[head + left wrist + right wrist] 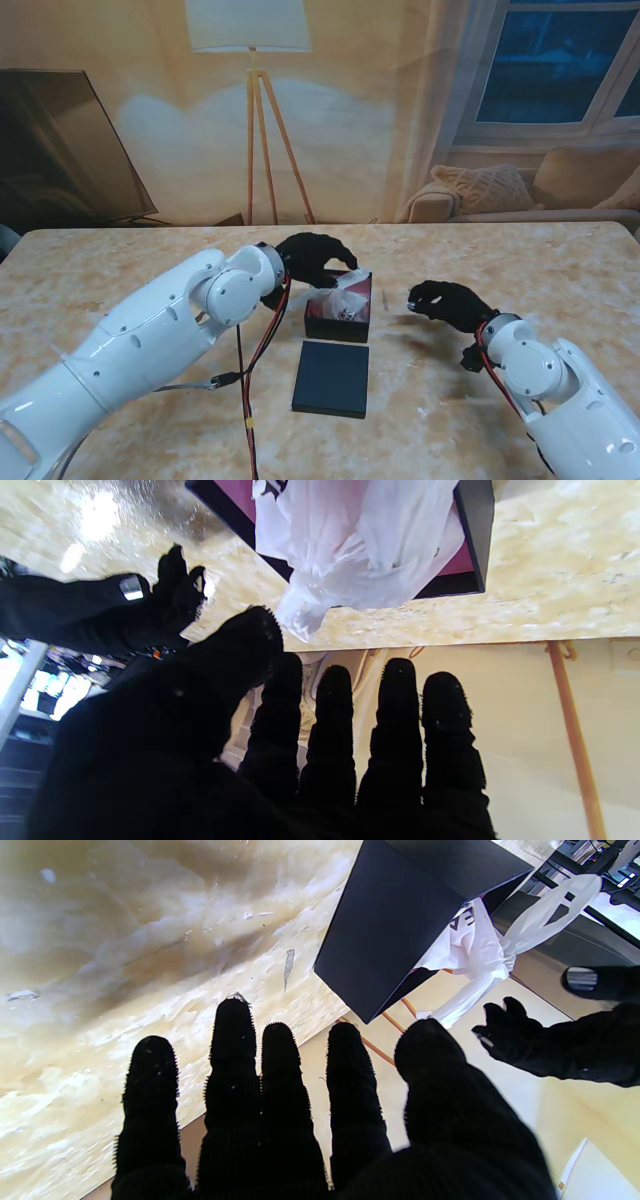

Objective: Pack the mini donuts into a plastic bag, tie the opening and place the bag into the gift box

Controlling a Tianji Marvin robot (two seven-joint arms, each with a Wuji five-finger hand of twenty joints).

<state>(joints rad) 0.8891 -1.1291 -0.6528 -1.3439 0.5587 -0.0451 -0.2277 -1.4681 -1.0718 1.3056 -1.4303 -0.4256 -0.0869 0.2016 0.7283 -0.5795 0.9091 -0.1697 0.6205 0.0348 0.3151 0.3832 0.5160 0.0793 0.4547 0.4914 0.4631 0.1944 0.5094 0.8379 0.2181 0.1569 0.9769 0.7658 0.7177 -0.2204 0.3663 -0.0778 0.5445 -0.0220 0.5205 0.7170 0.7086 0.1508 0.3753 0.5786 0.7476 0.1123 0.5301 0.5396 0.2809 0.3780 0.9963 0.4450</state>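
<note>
We see our left hand (pixel 312 258) hovering over the far left corner of the gift box (pixel 338 318), its black-gloved fingers (pixel 397 720) held apart and closed on nothing; the left wrist view shows four fingers stretched out side by side with the thumb off to one side, none of them touching the bag. The plastic bag (pixel 343 296) sits inside the open gift box, white and crumpled, with its tied neck gathered into a knot and its loose tail hanging out past the box rim toward our left hand. The box has dark outer walls and a reddish lining (pixel 462 562). We cannot make out the mini donuts through the white film, so they may be inside but the views do not show them. Nearer to us, just beside the box and apart from it, the dark box lid (pixel 331 378) lies flat on the marbled counter (pixel 120 270). Our right hand (pixel 448 303) hangs over bare counter to the right of the box, well apart from it, with its fingers loosely curled in the stand view and spread and holding nothing in its own wrist view. A red and black cable (pixel 262 340) runs along our left arm (pixel 150 335).
</note>
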